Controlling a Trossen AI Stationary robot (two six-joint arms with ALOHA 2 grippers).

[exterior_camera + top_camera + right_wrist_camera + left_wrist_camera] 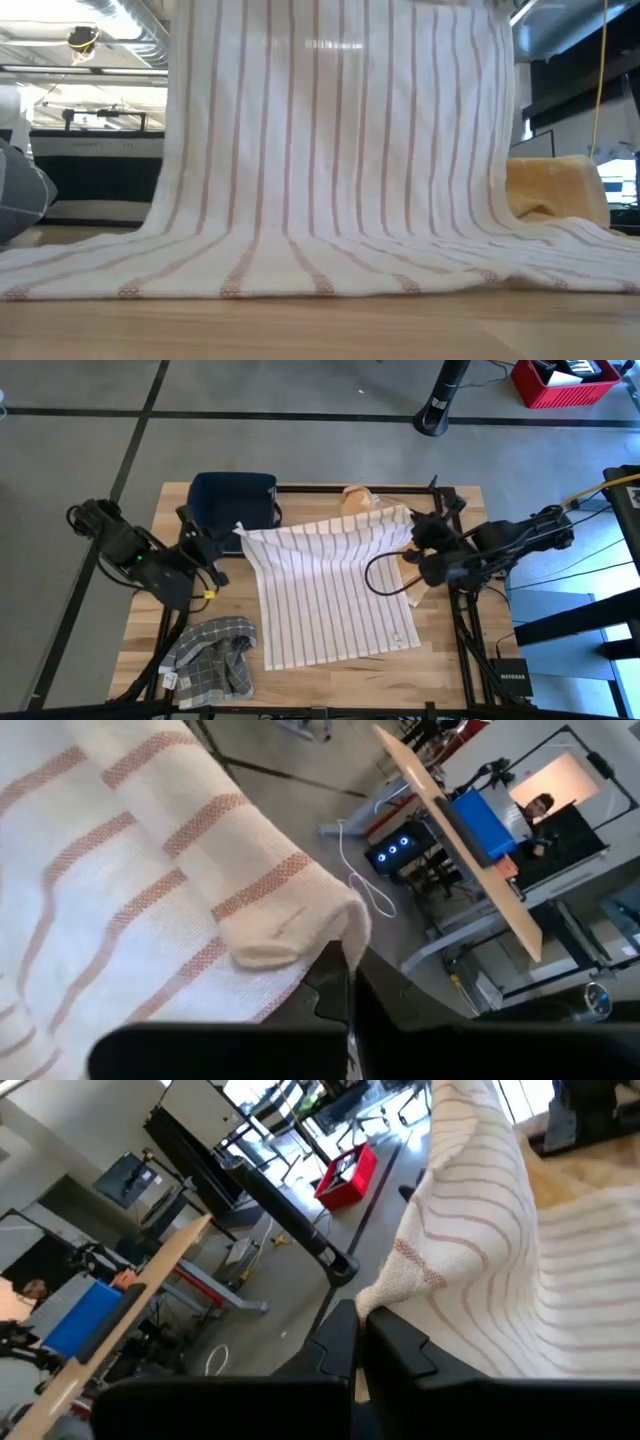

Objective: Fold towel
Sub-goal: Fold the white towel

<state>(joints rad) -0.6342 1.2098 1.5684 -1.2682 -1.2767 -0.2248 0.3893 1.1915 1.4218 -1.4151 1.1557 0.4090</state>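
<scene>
A white towel with thin red stripes (325, 590) is held up by its two far corners and slopes down toward the near edge. Its near half (300, 265) lies flat on the wooden table (440, 660). My left gripper (234, 536) is shut on the far left corner. My right gripper (414, 530) is shut on the far right corner. The low view shows the towel hanging like a curtain; both grippers are above that picture. My left gripper pinches the towel's far left corner (392, 1288) between its two shut fingers (340, 1342), coming roughly level from the table's left side. The cloth bunches at the tips and slopes down, slack, to the part on the table. My right gripper pinches the far right corner (285, 938) between its shut fingers (335, 988), coming from the table's right side and tipped a little down. The hem is folded over at the tips, so more than one layer is held. The cloth falls away to the table.
A dark blue bin (232, 500) stands at the far left behind the towel. A yellow cloth (358, 498) lies at the far middle. A grey checked towel (212, 652) is crumpled at the near left corner. Bare wood shows along the near edge.
</scene>
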